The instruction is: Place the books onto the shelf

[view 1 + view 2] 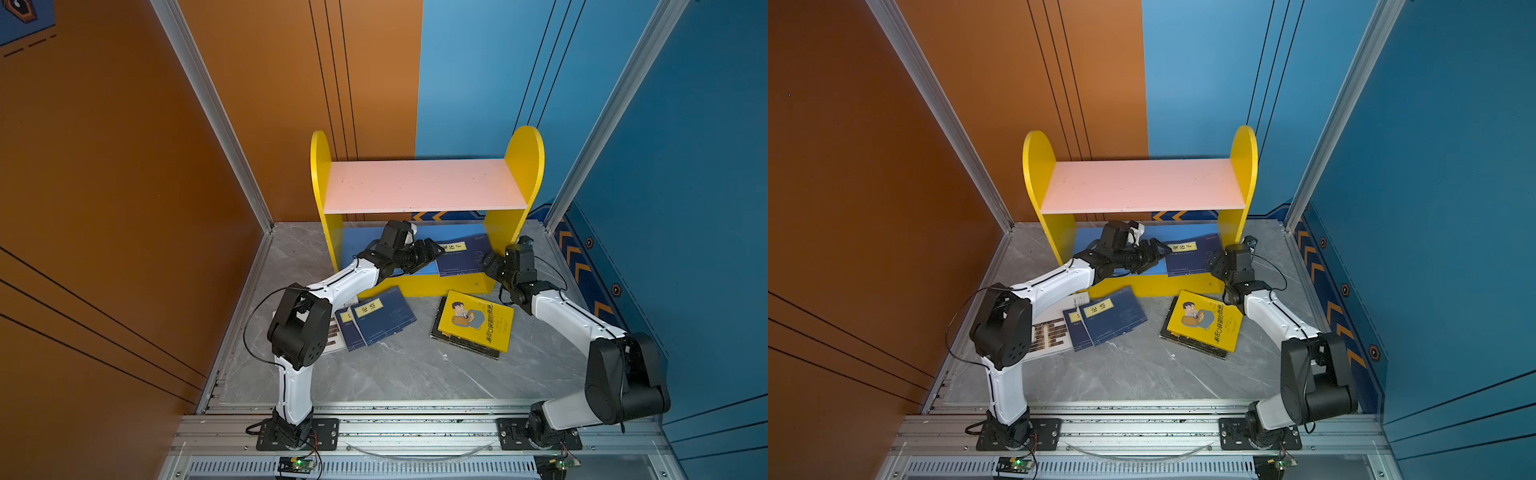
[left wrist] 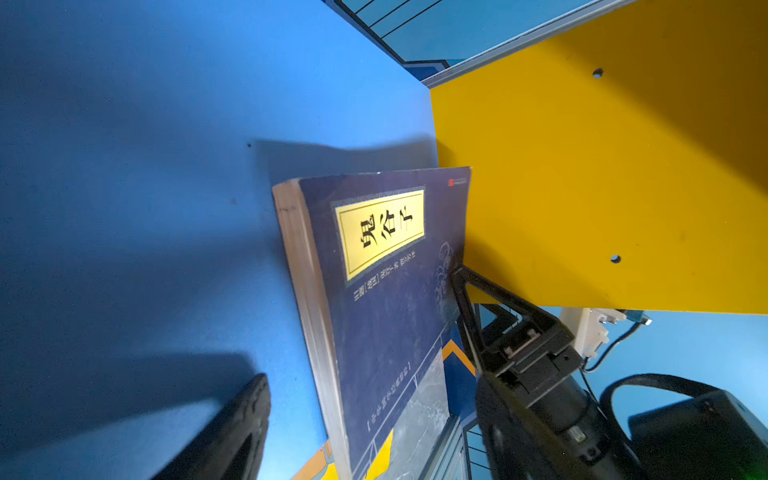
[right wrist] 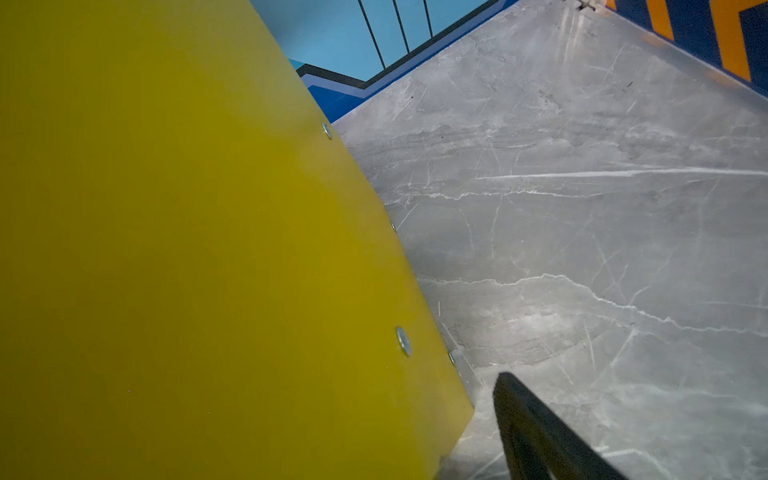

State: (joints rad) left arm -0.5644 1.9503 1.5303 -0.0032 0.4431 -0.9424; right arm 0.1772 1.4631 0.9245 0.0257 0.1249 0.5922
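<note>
The shelf (image 1: 424,185) (image 1: 1142,185) stands at the back of the floor. A navy book with a yellow label (image 1: 457,257) (image 1: 1187,257) (image 2: 386,291) rests tilted on its blue lower board (image 1: 353,249) (image 2: 145,208), against the right yellow side panel (image 2: 602,187) (image 3: 187,249). My left gripper (image 1: 436,249) (image 1: 1163,248) (image 2: 374,415) is open, its jaws wide on either side of this book without touching it. My right gripper (image 1: 486,259) (image 1: 1212,262) is open at that panel's front edge. One of its fingers (image 2: 478,299) touches the book's edge; the other finger (image 3: 536,428) is outside the panel.
Two overlapping navy books (image 1: 382,316) (image 1: 1113,313) lie on the grey floor under my left arm, beside a white book (image 1: 1050,332). A yellow book (image 1: 476,320) (image 1: 1204,322) lies on a black one (image 1: 465,345). Walls close in on both sides.
</note>
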